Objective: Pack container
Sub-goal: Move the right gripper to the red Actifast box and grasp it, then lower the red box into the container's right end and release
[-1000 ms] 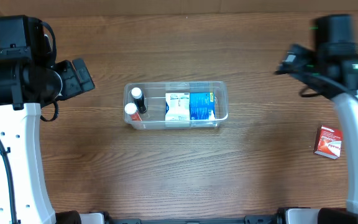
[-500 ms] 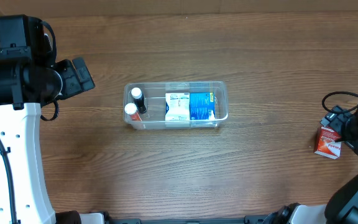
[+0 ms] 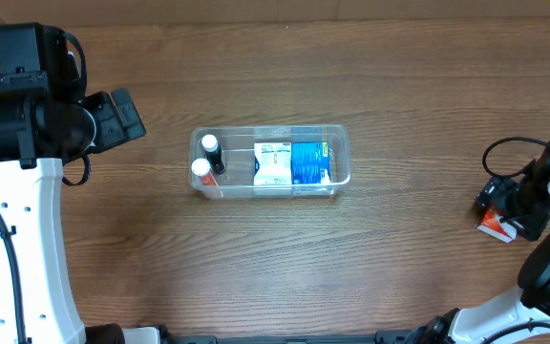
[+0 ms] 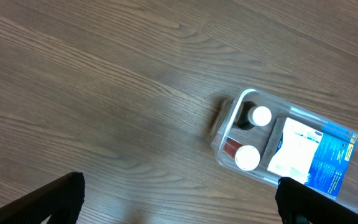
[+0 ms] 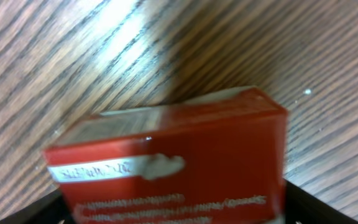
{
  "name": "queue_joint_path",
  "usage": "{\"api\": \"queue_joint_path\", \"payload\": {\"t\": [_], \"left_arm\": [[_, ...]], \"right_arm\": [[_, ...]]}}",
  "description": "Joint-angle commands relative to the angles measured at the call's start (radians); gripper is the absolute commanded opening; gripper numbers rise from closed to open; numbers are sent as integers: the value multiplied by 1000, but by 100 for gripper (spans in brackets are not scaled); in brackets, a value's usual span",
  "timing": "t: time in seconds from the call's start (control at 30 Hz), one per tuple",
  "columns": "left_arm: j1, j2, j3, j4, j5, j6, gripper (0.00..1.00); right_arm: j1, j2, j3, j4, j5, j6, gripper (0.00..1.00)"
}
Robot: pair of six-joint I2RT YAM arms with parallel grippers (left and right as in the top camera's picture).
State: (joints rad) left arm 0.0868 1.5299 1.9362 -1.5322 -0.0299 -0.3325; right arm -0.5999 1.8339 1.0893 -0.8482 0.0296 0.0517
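Observation:
The clear plastic container stands mid-table and holds two white-capped bottles at its left end and a blue-and-white box. It also shows in the left wrist view, at the right. My left gripper is open and empty, off to the container's left, above bare wood. A red box lies at the far right. My right gripper is down over it, open, with the red box between its fingers.
The table is brown wood. The right arm's cable loops above the red box near the right edge. The left arm's white link runs down the left side.
My right arm has swung from the back right down to the red box and now sits over it. The left arm and the container have not moved.

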Motion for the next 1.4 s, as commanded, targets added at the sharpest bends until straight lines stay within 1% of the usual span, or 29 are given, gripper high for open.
{"api": "queue_joint_path", "payload": {"t": [0.0,0.07,0.1,0.2,0.23,0.3,0.4,0.47,0.5,0.57,0.6,0.7,0.8,0.83,0.9,1.0,1.2,1.23,1.27,1.33,1.37], "left_arm": [[5,2,3,-6,5,22,100],[5,2,3,-6,5,22,100],[5,2,3,-6,5,22,100],[5,2,3,-5,5,22,100],[5,2,3,-5,5,22,100],[5,2,3,-5,5,22,100],[5,2,3,0,5,22,100],[5,2,3,0,5,22,100],[5,2,3,0,5,22,100],[5,2,3,0,5,22,100],[5,2,3,0,5,22,100],[5,2,3,-1,5,22,100],[5,2,3,-3,5,22,100],[5,2,3,-5,5,22,100],[5,2,3,-6,5,22,100],[5,2,3,-11,5,22,100],[5,2,3,-13,5,22,100],[5,2,3,-13,5,22,100],[5,2,3,-13,5,22,100],[5,2,3,-13,5,22,100],[5,2,3,-13,5,22,100]], "right_arm": [[3,10,-6,6,-36,4,80],[3,10,-5,3,-36,4,77],[3,10,-5,3,-36,5,74],[4,2,23,-14,-46,34,72],[4,-6,50,-32,-64,35,69],[12,-34,121,-86,-102,55,68],[98,-122,275,-220,-145,79,67],[238,-212,365,-314,-144,79,67],[315,-249,398,-348,-144,79,66],[454,-300,443,-384,-144,80,60],[564,-327,465,-388,-143,101,59],[805,-346,480,-351,-144,190,60],[1015,-317,479,-251,-135,254,60],[1065,-294,479,-217,-135,265,60],[1096,-249,479,-193,-135,276,60],[1097,-142,475,-195,-137,346,60],[1097,29,475,-195,-136,346,61],[1097,48,475,-195,-135,345,61],[1097,61,475,-195,-135,345,64],[1097,91,475,-196,-136,345,66],[1097,99,475,-196,-136,345,69]]}}
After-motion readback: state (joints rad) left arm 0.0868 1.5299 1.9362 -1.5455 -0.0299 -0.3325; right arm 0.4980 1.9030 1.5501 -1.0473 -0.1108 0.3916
